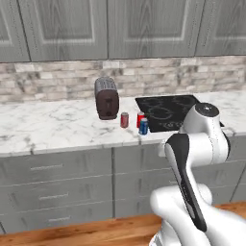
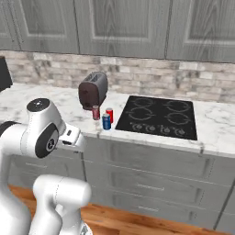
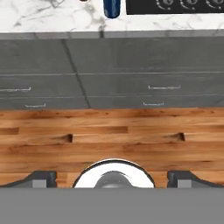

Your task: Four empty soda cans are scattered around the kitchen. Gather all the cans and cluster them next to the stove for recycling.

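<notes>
Our gripper (image 3: 113, 178) hangs wide and empty over the wooden floor (image 3: 109, 135). Three soda cans (image 1: 137, 122) already cluster on the worktop (image 1: 53, 125) beside the stove (image 1: 168, 112); we should drive off seeking the fourth, arm kept tucked.

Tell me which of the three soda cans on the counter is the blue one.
The blue can stands nearest the counter's front edge, by the stove. The two red cans behind it are nearer the toaster.

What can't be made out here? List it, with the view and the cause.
- Fourth can: three soda cans stand beside the stove; another lies outside the frames.
- Hand view: blue can cut by the top edge.
- Left base view: stove's right part hidden behind the arm.
</notes>
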You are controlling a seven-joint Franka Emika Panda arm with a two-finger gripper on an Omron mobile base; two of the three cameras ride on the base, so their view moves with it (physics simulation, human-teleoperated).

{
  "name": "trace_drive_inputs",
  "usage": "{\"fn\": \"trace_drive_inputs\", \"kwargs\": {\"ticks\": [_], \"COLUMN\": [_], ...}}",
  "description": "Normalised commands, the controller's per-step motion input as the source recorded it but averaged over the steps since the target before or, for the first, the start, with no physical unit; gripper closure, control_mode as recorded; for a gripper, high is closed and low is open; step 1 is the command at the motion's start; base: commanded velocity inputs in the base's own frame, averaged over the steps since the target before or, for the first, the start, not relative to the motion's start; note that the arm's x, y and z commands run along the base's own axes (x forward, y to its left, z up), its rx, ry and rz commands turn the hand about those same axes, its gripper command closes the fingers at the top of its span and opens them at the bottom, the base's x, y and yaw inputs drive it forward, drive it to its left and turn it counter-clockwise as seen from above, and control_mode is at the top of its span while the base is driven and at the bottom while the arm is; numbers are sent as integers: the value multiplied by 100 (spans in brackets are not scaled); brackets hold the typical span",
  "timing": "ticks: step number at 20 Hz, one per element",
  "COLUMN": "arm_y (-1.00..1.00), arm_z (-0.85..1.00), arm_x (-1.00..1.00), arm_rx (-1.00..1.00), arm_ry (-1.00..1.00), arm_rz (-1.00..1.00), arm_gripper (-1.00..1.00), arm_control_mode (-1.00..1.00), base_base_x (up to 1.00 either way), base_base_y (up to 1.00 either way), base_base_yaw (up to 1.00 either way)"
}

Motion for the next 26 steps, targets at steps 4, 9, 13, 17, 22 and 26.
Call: {"fn": "trace_drive_inputs", "kwargs": {"ticks": [4, 9, 13, 17, 22, 26], "arm_y": [0, 0, 0, 0, 0, 0], "arm_z": [0, 0, 0, 0, 0, 0], "arm_x": [0, 0, 0, 0, 0, 0], "arm_rx": [0, 0, 0, 0, 0, 0], "arm_ry": [0, 0, 0, 0, 0, 0], "arm_rz": [0, 0, 0, 0, 0, 0], "arm_gripper": [-100, -100, -100, -100, -100, -100], "arm_control_mode": [100, 100, 100, 100, 100, 100], "base_base_x": [-50, -3, -2, -3, -4, 3], "base_base_y": [27, 0, 0, 0, 0, 14], "base_base_yaw": [37, 50, 50, 50, 50, 46]}}
